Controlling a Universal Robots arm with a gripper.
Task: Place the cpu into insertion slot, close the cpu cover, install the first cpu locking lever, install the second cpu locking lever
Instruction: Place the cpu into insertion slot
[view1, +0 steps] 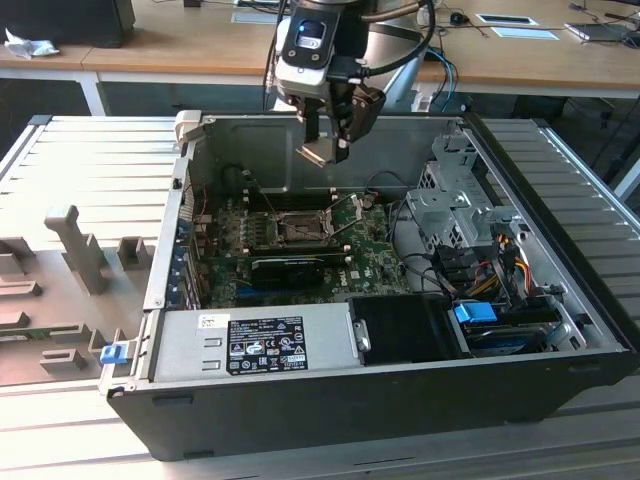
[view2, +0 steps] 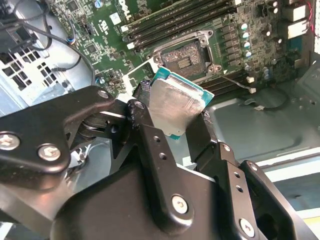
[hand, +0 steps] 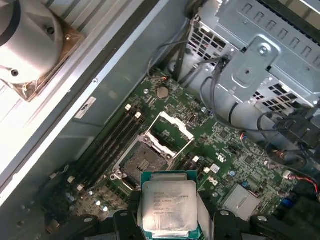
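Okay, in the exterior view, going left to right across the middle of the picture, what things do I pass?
From the exterior view's left: grey fixture plate with upright pegs → gripper shut on the cpu above the open case → metal drive cage → yellow and black cables.

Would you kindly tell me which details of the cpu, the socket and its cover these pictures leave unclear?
- The cpu: its underside faces away in both wrist views; the first wrist view's edge cuts one side.
- The insertion slot: the cpu covers one corner in the first wrist view; single pins are too small in the exterior view.
- The cpu cover: seen from above in the first wrist view, its tilt cannot be judged.
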